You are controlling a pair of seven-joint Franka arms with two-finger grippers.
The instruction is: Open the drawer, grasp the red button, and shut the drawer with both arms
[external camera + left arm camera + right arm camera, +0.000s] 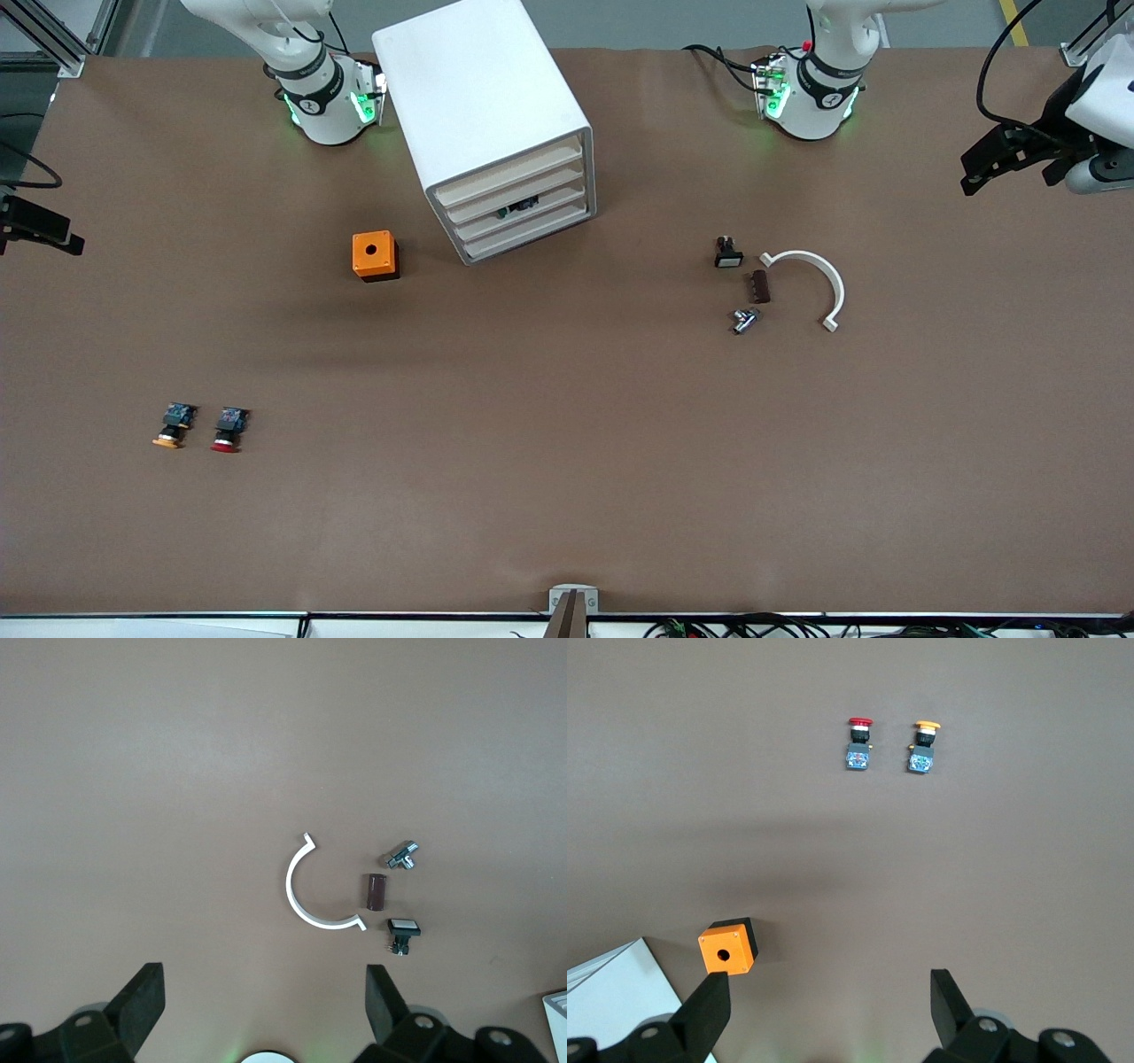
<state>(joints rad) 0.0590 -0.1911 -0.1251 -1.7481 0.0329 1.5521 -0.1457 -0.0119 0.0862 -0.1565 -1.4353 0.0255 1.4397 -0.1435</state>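
We see both tools apart, empty: left tool (261, 1010) over the counter (567, 496) past the cabinet (496, 133); right tool (828, 1014) off to the side of the orange cube (727, 948). All drawers look shut; the red button (229, 429) lies nearer than the cabinet.

Perhaps a part inside drawer (518, 206)

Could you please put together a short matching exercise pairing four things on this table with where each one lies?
Things:
1. red-capped button
2. orange cube
3. white curved bracket
4. white drawer cabinet

Places:
A. between the two arm bases
B. toward the left arm's end, beside small dark parts
C. beside the yellow-capped button
D. beside the cabinet, toward the right arm's end

Pairs: 1-C, 2-D, 3-B, 4-A
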